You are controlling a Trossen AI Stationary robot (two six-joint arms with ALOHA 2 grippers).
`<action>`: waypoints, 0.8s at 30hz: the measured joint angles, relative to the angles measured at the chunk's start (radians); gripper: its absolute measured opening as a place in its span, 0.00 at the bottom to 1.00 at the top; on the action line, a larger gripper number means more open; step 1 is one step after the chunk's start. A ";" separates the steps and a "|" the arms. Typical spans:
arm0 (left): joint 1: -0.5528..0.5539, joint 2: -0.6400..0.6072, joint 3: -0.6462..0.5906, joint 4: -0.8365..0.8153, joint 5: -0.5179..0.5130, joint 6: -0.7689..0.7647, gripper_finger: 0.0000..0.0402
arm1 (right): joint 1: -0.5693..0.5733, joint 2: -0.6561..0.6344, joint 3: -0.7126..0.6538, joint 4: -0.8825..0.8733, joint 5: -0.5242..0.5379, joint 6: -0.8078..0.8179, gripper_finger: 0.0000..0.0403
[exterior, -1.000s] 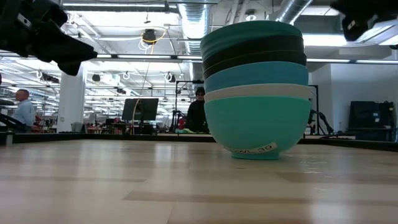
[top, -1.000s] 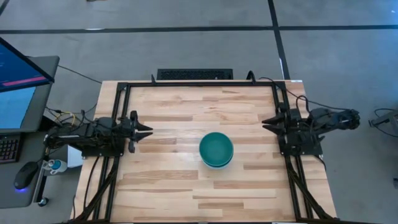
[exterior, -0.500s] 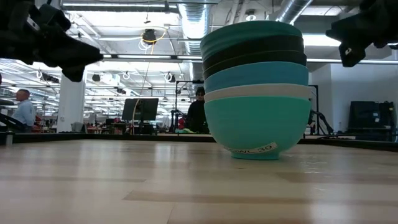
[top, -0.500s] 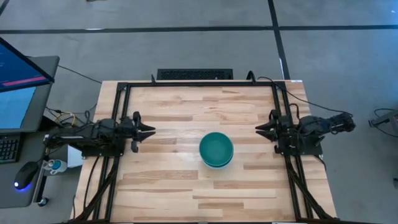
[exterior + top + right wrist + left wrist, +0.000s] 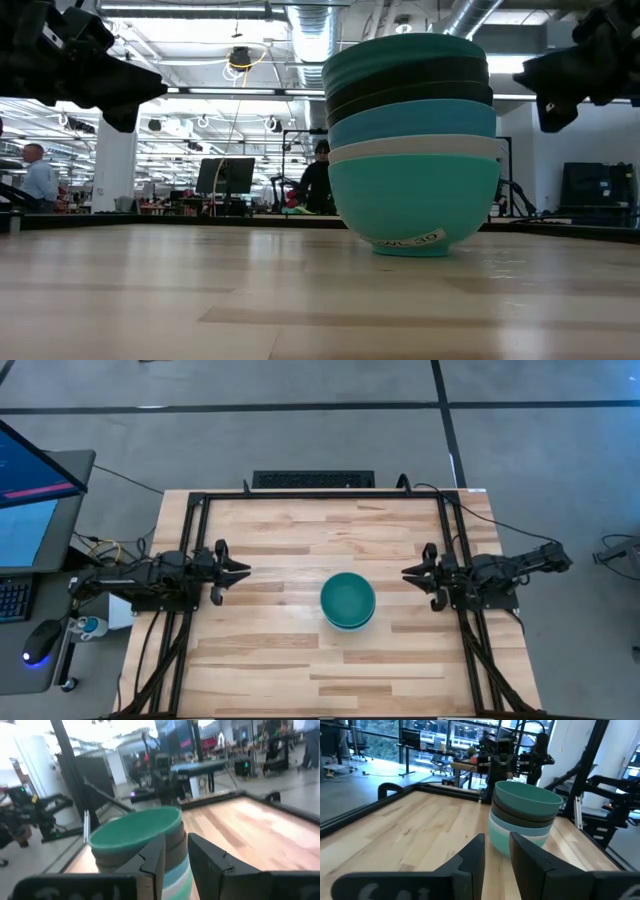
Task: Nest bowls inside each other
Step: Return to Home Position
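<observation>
The bowls [image 5: 412, 150] sit nested in one stack about the middle of the surface [image 5: 300, 660], between the two claws and well apart from both. From table height the rims read as bands. A teal-green bowl [image 5: 405, 50] is on top, with two black bowls [image 5: 410, 85] under it. Below them come a cyan bowl [image 5: 412, 122] and a thin white bowl [image 5: 412, 148]. The bottom bowl [image 5: 412, 195] is mint green, and its whole rounded side shows down to a small foot. All look plain, smooth and round. A pale sticker [image 5: 410, 240] curves along the bottom bowl near the foot. From above only the teal-green inside shows, with a cyan edge peeking out.

The surface is pale wood laid in strips, edged by a black metal frame [image 5: 320, 495].

The left claw [image 5: 243, 570] hangs at the left edge, aimed at the stack. Its dark fingers [image 5: 472, 862] stand a narrow gap apart and grip nothing. The right claw [image 5: 408, 574] hangs at the right edge facing the stack, its fingers likewise slightly parted and empty.

A keyboard [image 5: 313, 479] lies beyond the far rail, and a monitor [image 5: 30, 490] stands off to the left. A person [image 5: 318, 180] shows in the room behind.
</observation>
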 joint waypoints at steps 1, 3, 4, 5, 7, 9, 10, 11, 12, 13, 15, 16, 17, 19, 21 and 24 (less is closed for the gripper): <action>0.000 0.000 0.000 -0.001 0.002 0.000 0.20 | 0.000 0.000 -0.005 0.019 0.001 -0.009 0.27; 0.000 0.000 0.000 -0.003 0.006 -0.003 0.20 | 0.001 0.003 -0.008 0.021 0.000 -0.023 0.27; 0.000 0.000 0.000 -0.004 0.009 -0.006 0.20 | 0.001 0.002 -0.008 0.021 -0.001 -0.024 0.27; 0.000 0.000 0.000 -0.005 0.011 -0.009 0.20 | 0.001 0.001 -0.008 0.021 -0.001 -0.023 0.27; 0.000 0.000 0.000 -0.007 0.025 -0.010 0.20 | 0.001 0.003 -0.008 0.020 -0.014 -0.016 0.27; 0.000 0.000 0.000 -0.008 0.029 -0.018 0.20 | 0.003 0.004 -0.008 0.016 -0.043 -0.001 0.27; 0.000 0.000 0.000 -0.009 0.029 -0.022 0.20 | 0.003 0.004 -0.008 0.014 -0.057 0.006 0.27; 0.000 0.000 0.000 -0.009 0.029 -0.026 0.20 | 0.003 0.004 -0.008 0.012 -0.073 0.011 0.27; 0.000 0.000 0.000 -0.009 0.029 -0.026 0.20 | 0.003 0.004 -0.008 0.011 -0.081 0.011 0.27; 0.000 0.000 0.000 -0.009 0.029 -0.027 0.20 | 0.003 0.004 -0.008 0.011 -0.083 0.011 0.27; 0.000 0.000 0.000 -0.009 0.028 -0.028 0.20 | 0.003 0.004 -0.008 0.010 -0.082 0.009 0.27; 0.000 0.000 0.000 -0.009 0.027 -0.030 0.20 | 0.003 0.004 -0.008 0.010 -0.082 0.007 0.27; 0.000 0.000 0.000 -0.009 0.025 -0.035 0.20 | 0.003 0.004 -0.008 0.010 -0.081 0.006 0.27; 0.000 0.000 0.000 -0.009 0.010 -0.041 0.20 | 0.001 0.004 -0.008 0.010 -0.081 0.006 0.27; 0.000 0.000 0.000 -0.008 0.004 -0.030 0.20 | 0.001 0.004 -0.008 0.010 -0.080 -0.006 0.27; 0.000 0.000 0.000 -0.009 0.010 0.029 0.20 | 0.001 0.004 -0.008 0.010 -0.080 -0.014 0.27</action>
